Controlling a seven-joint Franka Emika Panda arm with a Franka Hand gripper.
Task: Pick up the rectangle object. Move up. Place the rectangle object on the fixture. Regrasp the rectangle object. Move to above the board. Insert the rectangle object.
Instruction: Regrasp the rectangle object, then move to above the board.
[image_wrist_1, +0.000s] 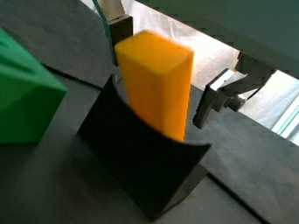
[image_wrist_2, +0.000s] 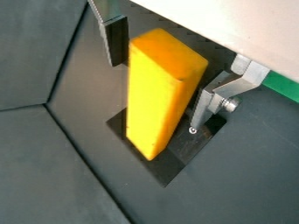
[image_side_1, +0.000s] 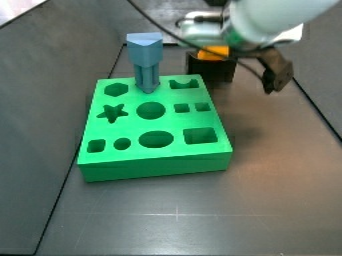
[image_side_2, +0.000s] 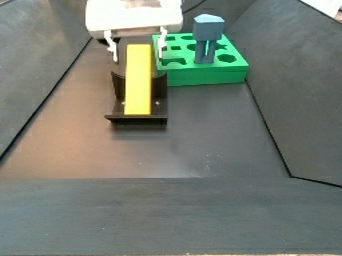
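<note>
The orange-yellow rectangle object (image_wrist_1: 156, 83) (image_wrist_2: 158, 92) rests on the dark fixture (image_wrist_1: 140, 162) (image_wrist_2: 176, 162), leaning in its notch. In a side view it lies along the fixture (image_side_2: 118, 112) as a yellow bar (image_side_2: 138, 80). My gripper (image_wrist_1: 160, 70) (image_wrist_2: 163, 74) straddles the block's upper end and is open. One dark pad (image_wrist_2: 117, 42) stands clear of the block, and the other finger (image_wrist_2: 211, 103) sits close beside it. In a side view the gripper (image_side_1: 238, 62) hangs over the fixture (image_side_1: 214, 68) behind the green board (image_side_1: 154, 125) (image_side_2: 201, 65).
A blue pentagon-topped peg (image_side_1: 144, 60) (image_side_2: 209, 35) stands upright in the middle of the board's far row. The board's corner (image_wrist_1: 24, 87) lies close beside the fixture. Dark sloped walls (image_side_2: 40, 90) enclose the black floor.
</note>
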